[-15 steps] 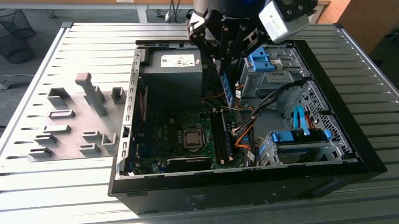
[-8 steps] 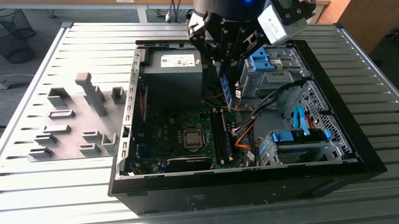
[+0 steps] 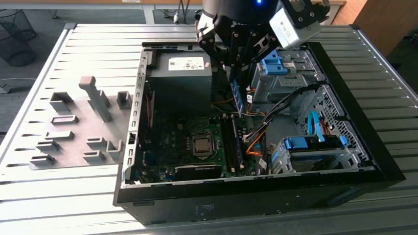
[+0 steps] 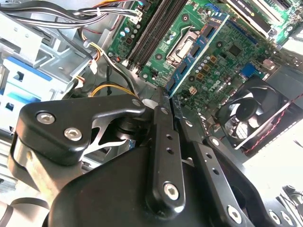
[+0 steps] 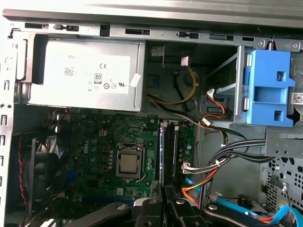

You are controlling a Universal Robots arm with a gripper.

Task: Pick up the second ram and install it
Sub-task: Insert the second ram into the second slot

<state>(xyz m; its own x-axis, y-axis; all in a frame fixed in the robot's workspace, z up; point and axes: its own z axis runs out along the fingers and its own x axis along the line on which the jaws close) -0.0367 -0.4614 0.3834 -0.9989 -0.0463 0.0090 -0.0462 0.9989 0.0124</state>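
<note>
My gripper (image 3: 235, 77) hangs over the open PC case (image 3: 365, 161), shut on the second ram (image 3: 237, 98). The ram is a thin blue-green stick held on edge, pointing down toward the motherboard. Its lower end is above the long black memory slots (image 3: 230, 142) and apart from them. In the second wrist view the ram (image 4: 195, 51) reaches out from between the two black fingers (image 4: 161, 127), and its row of black chips shows. In the first wrist view the ram (image 5: 162, 156) is edge-on, a thin blue line beside the slots (image 5: 171, 146), above my gripper (image 5: 165, 194).
A silver power supply (image 3: 179, 73) fills the case's far end. Blue drive cages (image 3: 313, 144) and bundled cables (image 3: 261, 139) crowd the exterior view's right. The CPU socket (image 3: 202, 146) lies left of the slots, and a fan (image 4: 251, 111) is nearby. Grey fixture blocks (image 3: 72, 132) stand on the table.
</note>
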